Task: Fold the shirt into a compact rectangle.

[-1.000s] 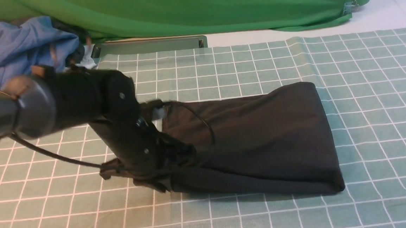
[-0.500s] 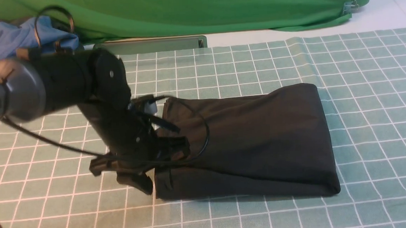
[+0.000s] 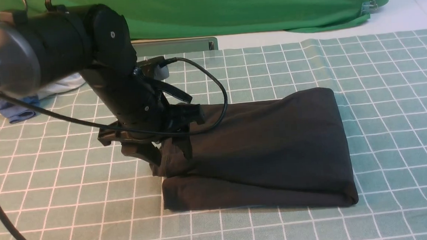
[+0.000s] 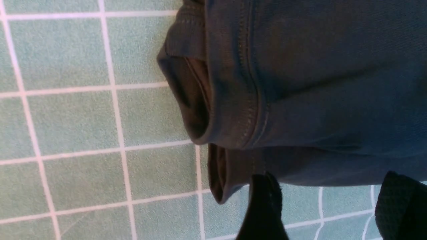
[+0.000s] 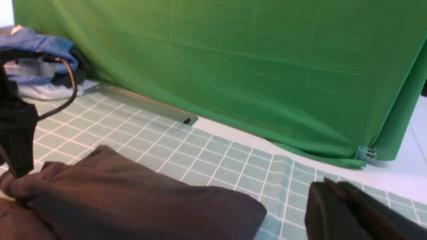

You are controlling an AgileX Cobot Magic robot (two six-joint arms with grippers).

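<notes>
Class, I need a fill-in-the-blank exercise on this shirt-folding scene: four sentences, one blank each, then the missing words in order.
1. The folded shirt is ____ in colour.
2. It lies on a tablecloth printed with a white ____ pattern.
3. The left gripper is above the shirt's edge with its jaws ____.
4. The cloth hanging behind the table is bright ____.

Missing words: black; grid; open; green
</notes>
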